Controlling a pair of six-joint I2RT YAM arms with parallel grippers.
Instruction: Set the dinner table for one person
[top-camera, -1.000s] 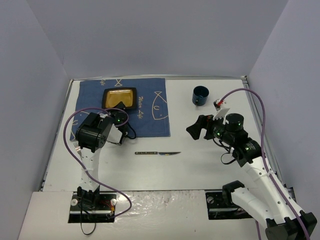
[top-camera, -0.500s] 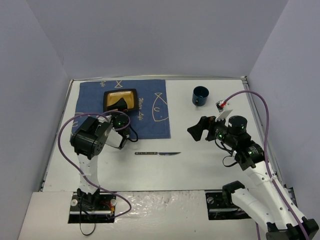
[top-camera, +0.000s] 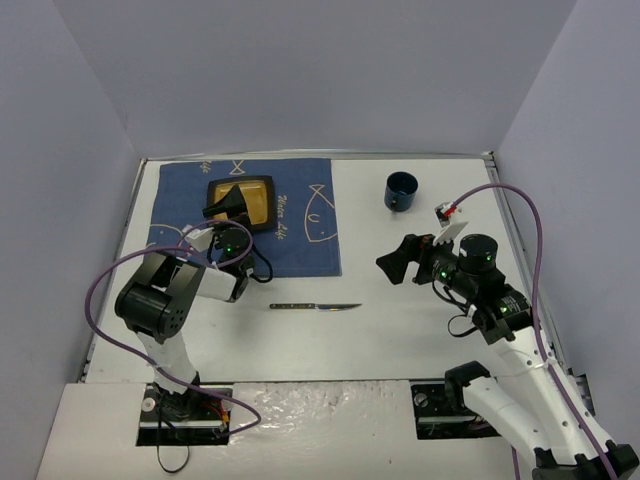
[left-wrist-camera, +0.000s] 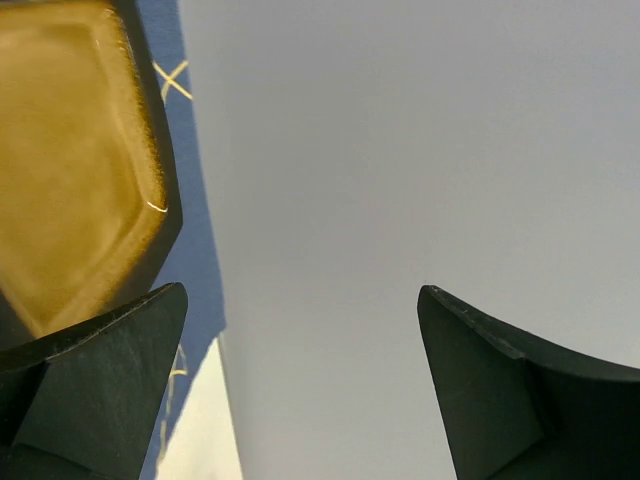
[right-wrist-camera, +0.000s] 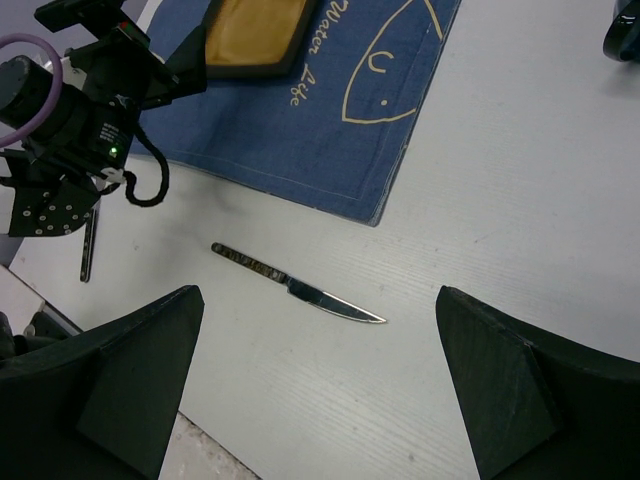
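The dinner table (top-camera: 420, 330) is a wide white top. A dark blue fish-print placemat (top-camera: 300, 235) lies at its far left, and on it sits a square yellow plate (top-camera: 248, 198) with a black rim. My left gripper (top-camera: 225, 203) hovers open at the plate's near-left edge; in the left wrist view the plate (left-wrist-camera: 80, 160) lies to the left of the empty left gripper (left-wrist-camera: 300, 380). A knife (top-camera: 315, 307) lies on the bare table in front of the mat. My right gripper (top-camera: 392, 263) hangs open above the table, with the knife (right-wrist-camera: 295, 287) showing between its fingers (right-wrist-camera: 110, 390).
A dark blue cup (top-camera: 402, 190) stands at the back right. A thin dark utensil handle (right-wrist-camera: 88, 243) lies on the table beside the left arm (right-wrist-camera: 70, 110). Grey walls close in the table on three sides.
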